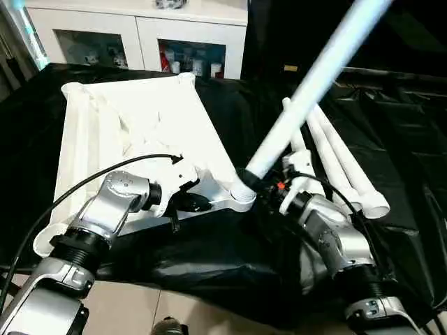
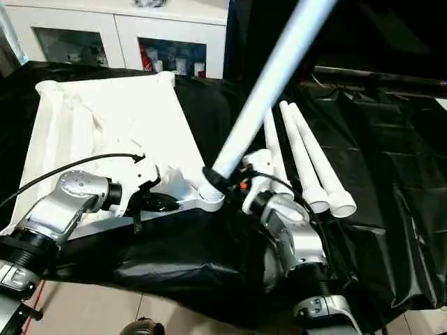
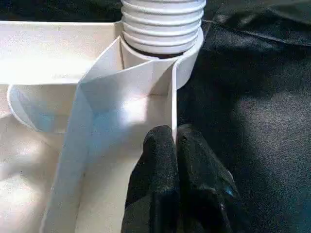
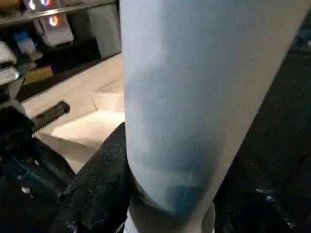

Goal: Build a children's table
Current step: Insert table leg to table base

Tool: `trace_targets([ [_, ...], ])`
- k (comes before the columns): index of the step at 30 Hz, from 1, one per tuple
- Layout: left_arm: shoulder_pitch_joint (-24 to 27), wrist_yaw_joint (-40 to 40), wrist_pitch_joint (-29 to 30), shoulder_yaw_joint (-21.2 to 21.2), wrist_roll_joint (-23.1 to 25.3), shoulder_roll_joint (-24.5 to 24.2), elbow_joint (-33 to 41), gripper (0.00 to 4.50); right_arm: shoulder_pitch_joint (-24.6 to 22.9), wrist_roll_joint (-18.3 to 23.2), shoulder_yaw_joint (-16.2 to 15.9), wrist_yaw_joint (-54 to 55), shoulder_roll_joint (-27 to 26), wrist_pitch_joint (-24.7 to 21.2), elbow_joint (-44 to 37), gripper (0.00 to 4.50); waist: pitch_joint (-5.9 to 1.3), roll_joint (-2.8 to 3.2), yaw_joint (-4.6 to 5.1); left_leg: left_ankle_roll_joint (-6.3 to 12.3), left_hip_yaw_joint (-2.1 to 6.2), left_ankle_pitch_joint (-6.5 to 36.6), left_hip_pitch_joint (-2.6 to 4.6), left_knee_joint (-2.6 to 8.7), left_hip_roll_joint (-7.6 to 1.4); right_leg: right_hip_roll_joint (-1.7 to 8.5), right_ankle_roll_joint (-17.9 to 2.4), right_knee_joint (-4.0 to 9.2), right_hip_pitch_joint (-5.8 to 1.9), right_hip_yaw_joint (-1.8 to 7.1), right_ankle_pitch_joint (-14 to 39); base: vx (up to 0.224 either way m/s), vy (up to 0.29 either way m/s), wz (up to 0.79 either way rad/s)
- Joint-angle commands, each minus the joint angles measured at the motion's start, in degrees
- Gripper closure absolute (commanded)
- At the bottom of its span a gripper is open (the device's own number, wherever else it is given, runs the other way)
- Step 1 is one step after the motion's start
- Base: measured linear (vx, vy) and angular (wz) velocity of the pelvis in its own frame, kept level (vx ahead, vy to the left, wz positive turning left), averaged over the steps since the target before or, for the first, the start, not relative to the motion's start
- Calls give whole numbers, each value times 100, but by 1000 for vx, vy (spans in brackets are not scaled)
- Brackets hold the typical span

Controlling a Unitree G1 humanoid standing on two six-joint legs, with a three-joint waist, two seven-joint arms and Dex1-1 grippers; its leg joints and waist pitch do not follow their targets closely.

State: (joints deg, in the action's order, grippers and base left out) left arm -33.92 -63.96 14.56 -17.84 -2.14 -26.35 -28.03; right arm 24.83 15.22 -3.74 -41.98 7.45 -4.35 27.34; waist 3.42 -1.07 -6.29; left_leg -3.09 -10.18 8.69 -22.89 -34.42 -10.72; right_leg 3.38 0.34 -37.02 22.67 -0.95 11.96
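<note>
Beside ribbed white tabletop [image 1: 140,118], right gripper [image 1: 260,183] clasps smooth tapered leg [image 1: 307,91].

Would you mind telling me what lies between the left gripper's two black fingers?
A thin upright rib of the white tabletop sits pinched between the left gripper fingers, as the left wrist view shows.

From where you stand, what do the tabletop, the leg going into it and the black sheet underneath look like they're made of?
The tabletop: probably moulded white plastic, matte, judging by its thin ribs and formed round sockets. The leg: likely the same plastic, smooth and slightly glossy, with ridged rings at its end. The black sheet: looks like thin plastic film, shiny and creased.
</note>
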Motion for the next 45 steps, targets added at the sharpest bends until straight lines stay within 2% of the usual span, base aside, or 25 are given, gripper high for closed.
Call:
trace_targets([
  [1,-172,42,-85,16,99,-14,-37,450,-201,-446,-276,-42,175,-158,284,261,-365,118,55,-400,113,2295,237,510,-231,421,-1084,556,-86,197,1603,0,0,0],
  [2,-162,46,-88,2,107,-6,-34,450,-182,-520,-380,-84,204,-187,292,261,-368,99,54,-393,112,2296,237,509,-232,425,-1082,561,-89,197,1618,0,0,0],
  [5,-131,-4,-82,-57,129,-5,-11,450,-56,-618,-573,-237,248,-308,410,261,-359,109,60,-378,118,2345,236,511,-235,427,-1067,568,-79,201,1706,0,0,0],
  [9,-125,-40,-81,-76,126,-9,16,450,106,-655,-676,-416,272,-409,594,261,-358,99,80,-370,123,2442,241,512,-234,433,-1056,582,-69,203,1852,0,0,0],
  [10,-128,-65,-83,-81,118,-9,28,450,181,-670,-703,-499,284,-435,684,261,-359,74,90,-364,124,2440,237,511,-233,435,-1062,582,-74,199,1870,0,0,0],
  [11,-130,-94,-88,-88,109,-10,39,450,252,-679,-721,-566,294,-451,773,261,-354,91,101,-363,132,2439,230,517,-233,431,-1074,578,-74,195,1894,0,0,0],
  [16,-123,-271,-142,-152,127,-36,99,450,520,-774,-809,-800,350,-308,1157,261,-355,102,132,-380,133,2497,232,515,-236,434,-1105,582,-66,197,1897,0,0,0],
  [17,-116,-320,-158,-170,138,-48,128,450,566,-781,-826,-900,363,-290,1215,261,-353,127,124,-382,134,2507,242,516,-239,433,-1105,585,-58,200,1886,0,0,0],
  [20,-85,-449,-157,-226,140,-87,260,450,687,-798,-919,-1288,443,-259,1316,261,-375,120,129,-360,130,2421,227,513,-240,424,-1162,561,-87,196,1621,0,0,0],
  [21,-74,-498,-161,-255,150,-110,313,450,732,-809,-964,-1451,482,-246,1352,261,-389,123,120,-311,116,2245,221,505,-243,418,-1237,533,-102,197,1274,0,0,0],
  [22,-62,-539,-155,-275,154,-136,366,450,779,-813,-1005,-1614,520,-235,1389,261,-391,121,118,-290,114,2173,211,505,-242,413,-1260,523,-116,195,1153,0,0,0],
  [23,-39,-599,-163,-296,155,-183,455,450,850,-831,-1061,-1839,572,-189,1458,261,-409,69,116,-230,104,2027,202,495,-242,408,-1321,500,-142,184,932,0,0,0],
  [24,-25,-629,-168,-302,152,-210,506,450,888,-843,-1087,-1951,598,-160,1498,261,-408,93,100,-165,89,1892,202,480,-241,407,-1366,490,-141,183,770,0,0,0],
  [25,-4,-659,-121,-294,130,-250,608,450,934,-842,-1116,-2118,634,-113,1535,261,-405,70,100,-132,79,1833,196,476,-237,406,-1381,490,-147,180,718,0,0,0],
  [27,18,-680,-50,-279,104,-288,729,450,986,-847,-1134,-2245,663,-74,1596,261,-406,66,71,-76,78,1699,189,471,-248,417,-1419,469,-167,176,618,0,0,0],
  [31,100,-773,70,-230,23,-382,1026,450,1088,-862,-1165,-2537,716,42,1767,261,-393,52,76,-111,87,1855,198,487,-260,431,-1415,486,-160,168,945,0,0,0],
  [32,115,-790,79,-226,11,-397,1067,450,1101,-867,-1171,-2591,724,62,1794,261,-382,65,78,-127,85,1937,208,492,-260,423,-1390,503,-140,172,1071,0,0,0],
  [33,135,-799,102,-219,0,-415,1110,450,1118,-886,-1184,-2645,738,110,1825,261,-374,53,83,-142,84,2005,213,501,-256,414,-1365,513,-130,174,1184,0,0,0],
  [36,183,-730,179,-195,1,-454,1199,450,1176,-914,-1167,-2653,722,196,1935,261,-379,40,82,-170,91,2048,215,505,-260,429,-1338,519,-130,180,1284,0,0,0],
  [38,207,-634,270,-144,-13,-451,1256,450,1212,-926,-1095,-2512,672,264,2015,261,-381,55,86,-167,89,1987,215,504,-257,422,-1355,511,-121,179,1202,0,0,0],
  [40,197,-488,422,-35,-73,-400,1328,450,1279,-941,-945,-2043,573,256,2168,261,-376,52,98,-179,87,1986,207,507,-256,423,-1358,506,-121,184,1198,0,0,0],
  [42,184,-162,831,148,-113,-319,1539,450,1325,-946,-692,-1212,385,301,2392,261,-359,70,150,-289,102,2163,210,524,-242,424,-1353,512,-100,176,1475,0,0,0],
  [44,178,68,1106,223,-66,-268,1662,450,1290,-969,-601,-807,277,355,2449,262,-361,82,178,-356,139,2240,180,548,-243,442,-1241,525,-133,168,1716,0,0,0],
  [45,177,151,1204,244,-44,-246,1697,450,1271,-988,-586,-672,241,364,2456,262,-366,85,196,-375,142,2250,173,549,-235,429,-1196,528,-125,163,1712,0,0,0],
])
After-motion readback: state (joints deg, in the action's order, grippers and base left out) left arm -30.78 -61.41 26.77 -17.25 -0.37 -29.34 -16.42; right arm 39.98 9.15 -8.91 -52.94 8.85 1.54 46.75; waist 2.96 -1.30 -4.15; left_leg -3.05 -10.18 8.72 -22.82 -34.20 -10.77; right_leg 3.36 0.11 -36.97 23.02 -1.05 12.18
